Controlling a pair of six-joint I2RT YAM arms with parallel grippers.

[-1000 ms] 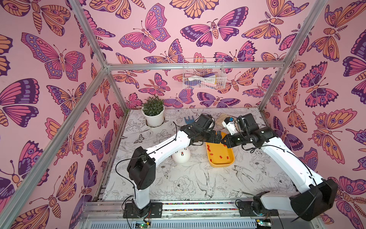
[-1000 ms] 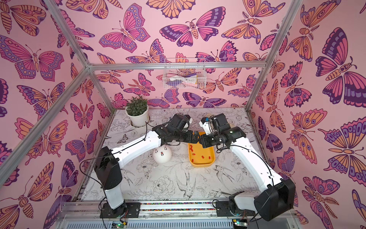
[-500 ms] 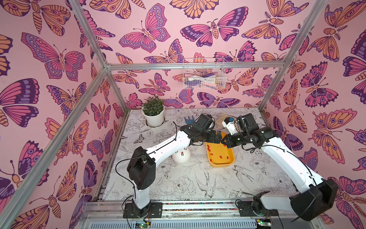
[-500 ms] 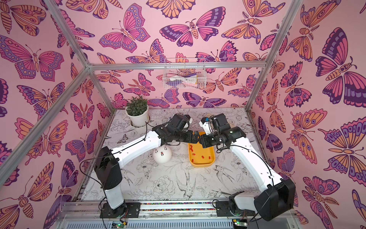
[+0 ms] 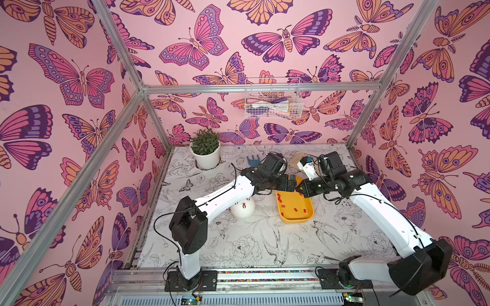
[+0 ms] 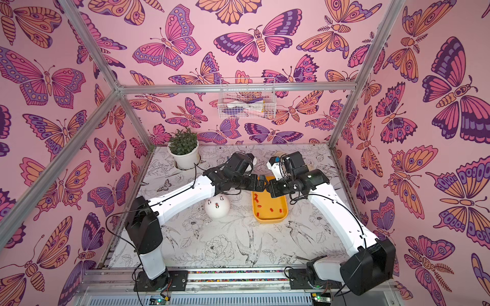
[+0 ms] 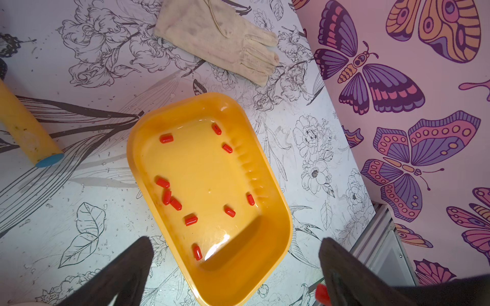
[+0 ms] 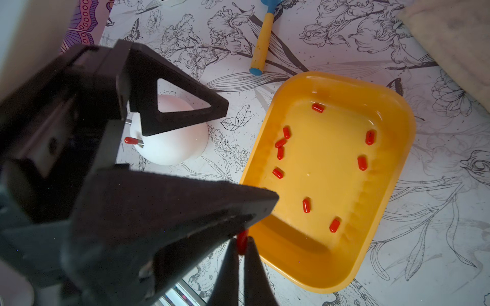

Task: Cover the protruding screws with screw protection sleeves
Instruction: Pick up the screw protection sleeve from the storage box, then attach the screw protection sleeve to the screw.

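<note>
In both top views my two grippers meet tip to tip above the far end of the yellow tray (image 5: 294, 212). My right gripper (image 8: 241, 242) is shut on one red screw protection sleeve (image 8: 241, 238). That sleeve (image 7: 322, 292) sits right at the inner side of one finger of my left gripper (image 7: 236, 242), which is open with nothing between its fingers. Several more sleeves (image 7: 167, 138) lie loose in the tray. Left of the tray stands the white dome (image 6: 217, 209). One of its protruding screws wears a red sleeve (image 8: 130, 140); another screw (image 8: 128, 121) is bare.
A beige glove (image 7: 220, 39) lies behind the tray near the back wall. A yellow-handled tool with a blue tip (image 8: 261, 45) lies behind the dome. A potted plant (image 5: 205, 151) stands at the back left. A wire basket (image 5: 271, 102) hangs on the back wall.
</note>
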